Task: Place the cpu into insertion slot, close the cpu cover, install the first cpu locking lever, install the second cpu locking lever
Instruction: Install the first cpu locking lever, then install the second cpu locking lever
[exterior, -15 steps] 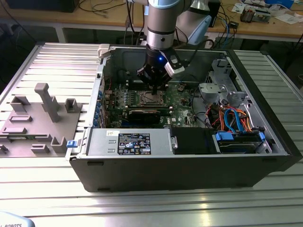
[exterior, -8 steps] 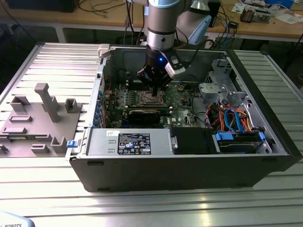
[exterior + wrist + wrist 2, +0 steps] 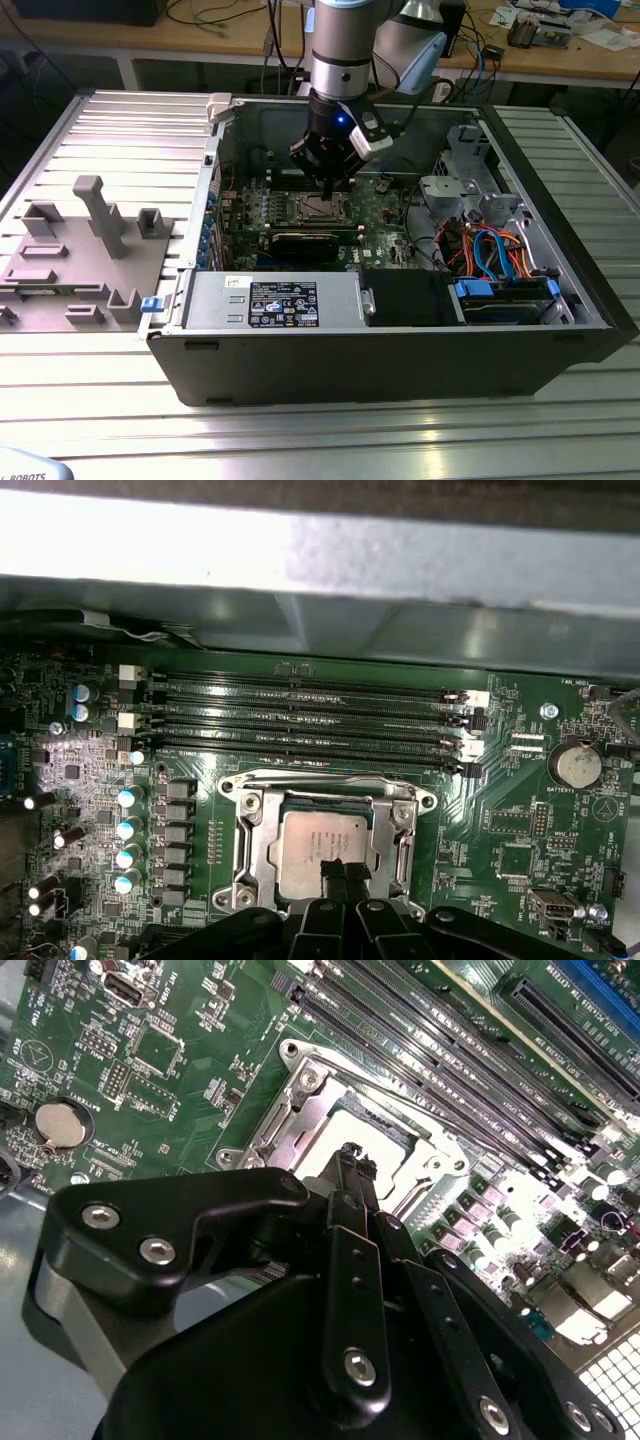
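The cpu (image 3: 312, 842) lies flat in the socket on the green motherboard, its pale silvery face up. Around it lies the cpu cover (image 3: 256, 842), a silvery metal frame with an open centre, flat on the socket. My gripper (image 3: 345, 872) hangs just over the cpu's edge, its black fingers shut together with nothing seen between them. In the second wrist view the fingertips of my gripper (image 3: 350, 1156) point down at the cpu (image 3: 378, 1128) inside the cover (image 3: 287, 1120). In the exterior view my gripper (image 3: 328, 186) reaches down into the open computer case above the socket (image 3: 318, 208).
Long black memory slots (image 3: 300, 715) run beside the socket, and a coin battery (image 3: 578, 765) sits on the board. The case holds a power supply (image 3: 280, 300), a metal drive cage (image 3: 470, 180) and coloured cables (image 3: 490, 245). A grey fixture block (image 3: 75, 250) stands on the exterior view's left.
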Motion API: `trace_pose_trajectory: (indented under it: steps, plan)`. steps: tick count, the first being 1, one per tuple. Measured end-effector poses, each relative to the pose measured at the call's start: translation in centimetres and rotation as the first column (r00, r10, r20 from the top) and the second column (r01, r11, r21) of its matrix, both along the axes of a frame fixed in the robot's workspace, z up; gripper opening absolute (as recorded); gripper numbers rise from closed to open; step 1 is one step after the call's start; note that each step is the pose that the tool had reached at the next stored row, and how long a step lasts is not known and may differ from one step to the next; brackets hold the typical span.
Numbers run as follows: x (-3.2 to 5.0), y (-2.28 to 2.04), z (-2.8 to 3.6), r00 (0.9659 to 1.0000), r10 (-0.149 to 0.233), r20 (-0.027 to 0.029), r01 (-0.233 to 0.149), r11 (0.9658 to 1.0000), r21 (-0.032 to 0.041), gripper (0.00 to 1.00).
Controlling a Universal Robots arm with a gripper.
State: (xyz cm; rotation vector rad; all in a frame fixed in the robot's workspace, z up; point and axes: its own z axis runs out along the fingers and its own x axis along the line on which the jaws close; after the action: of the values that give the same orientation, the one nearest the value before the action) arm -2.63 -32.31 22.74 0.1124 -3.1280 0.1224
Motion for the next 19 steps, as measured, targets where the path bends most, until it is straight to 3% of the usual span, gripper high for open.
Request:
trace_pose_trajectory:
  steps: [8,11,14,15,18,19]
  plan:
    - [0.0,-0.04,0.03,1.0,0.0,-0.0002,0.0,1.0,-0.0004,0.11]
    - [0.0,-0.83,0.02,1.0,0.0,-0.0001,0.0,1.0,-0.0001,0.11]
    - [0.01,-2.06,0.02,1.0,0.0,0.0,0.0,1.0,0.0036,0.11]
    - [0.0,-2.46,0.02,1.0,0.0,-0.0002,0.0,1.0,0.0075,0.11]
    - [0.16,-3.23,0.04,1.0,0.0,-0.0003,0.0,0.9993,0.0373,0.11]
    - [0.29,-3.28,0.15,1.0,0.0,-0.0005,0.0,0.9991,0.0416,0.11]
